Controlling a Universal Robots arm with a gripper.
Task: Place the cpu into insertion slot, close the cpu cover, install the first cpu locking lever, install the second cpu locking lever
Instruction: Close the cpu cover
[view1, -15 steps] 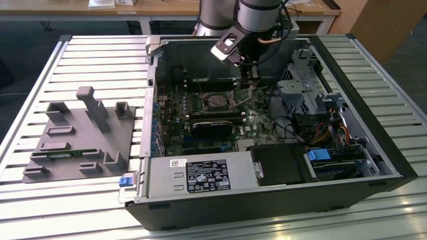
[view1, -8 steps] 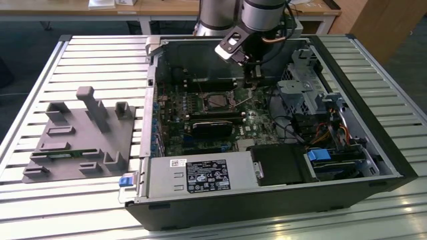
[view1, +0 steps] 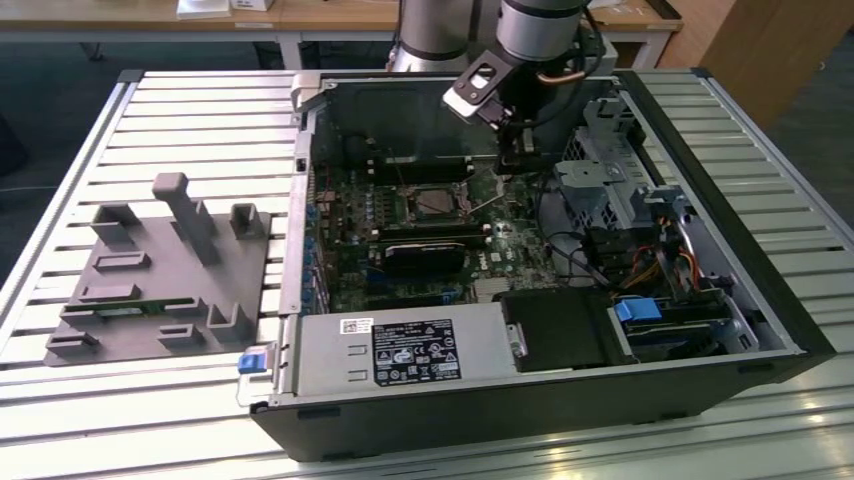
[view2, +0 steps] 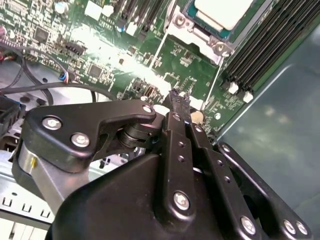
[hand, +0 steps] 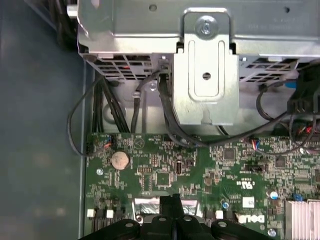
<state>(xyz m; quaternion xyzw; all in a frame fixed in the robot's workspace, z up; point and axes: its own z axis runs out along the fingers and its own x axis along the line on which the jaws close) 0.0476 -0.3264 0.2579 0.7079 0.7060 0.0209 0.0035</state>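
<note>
slatted metal surface (view1: 160, 100) carries an open case (view1: 787, 330), its board (hand: 165, 170) lying flat inside. the cpu (view2: 225, 12) sits in the slot (view1: 434, 203) near the board's middle, and the cover (view2: 202, 39) seems to be down around it. a thin lever (view2: 161, 45) slants up beside the slot's edge, apparently unlatched. the end effector (view2: 175, 97) hangs just beside it, fingers pressed together, holding nothing. a lever looks like the step in hand: press with the closed tip low on the rod, sweep it down and under its hook, and stay clear of the memory slots (view2: 260, 45).
</note>
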